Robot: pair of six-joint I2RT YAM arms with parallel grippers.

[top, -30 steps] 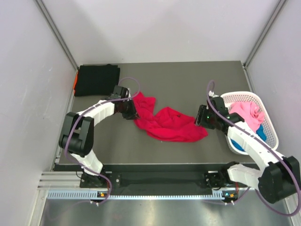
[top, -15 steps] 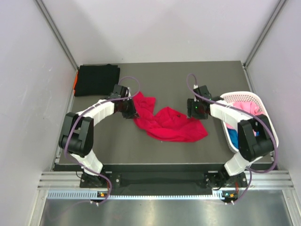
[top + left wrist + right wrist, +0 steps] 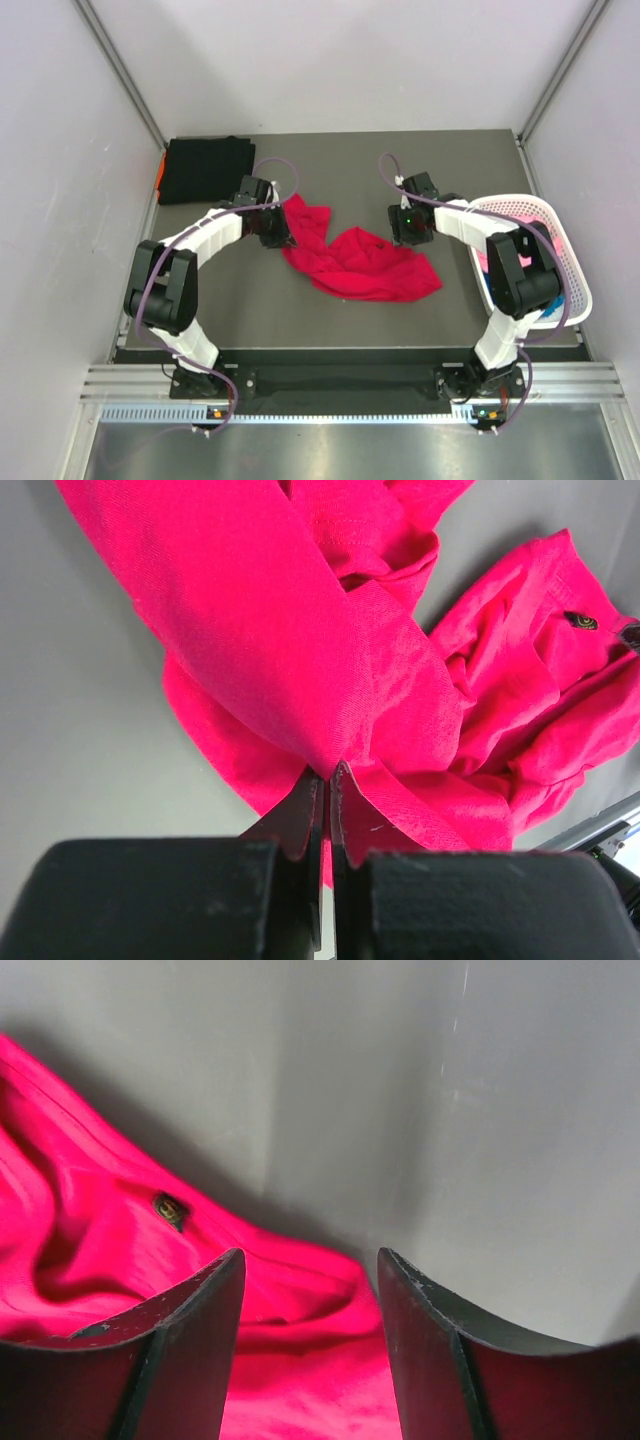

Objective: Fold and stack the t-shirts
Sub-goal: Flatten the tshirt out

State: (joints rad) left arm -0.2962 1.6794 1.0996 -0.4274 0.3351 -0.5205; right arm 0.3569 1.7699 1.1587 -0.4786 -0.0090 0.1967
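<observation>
We see left gripper point(image 3: 327, 780) clamped on red t-shirt point(image 3: 365, 268) at 10 o'clock; right gripper point(image 3: 310, 1257) apart at 2 o'clock.

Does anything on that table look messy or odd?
The red shirt lies crumpled mid-table, one end pinched in the left fingers; the black shirt in the far left corner is neatly folded. Nothing looks spilled or damaged.

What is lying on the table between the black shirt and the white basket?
The crumpled red t-shirt, plain in the top view; the left gripper, jaws shut, pinches its left end.
</observation>
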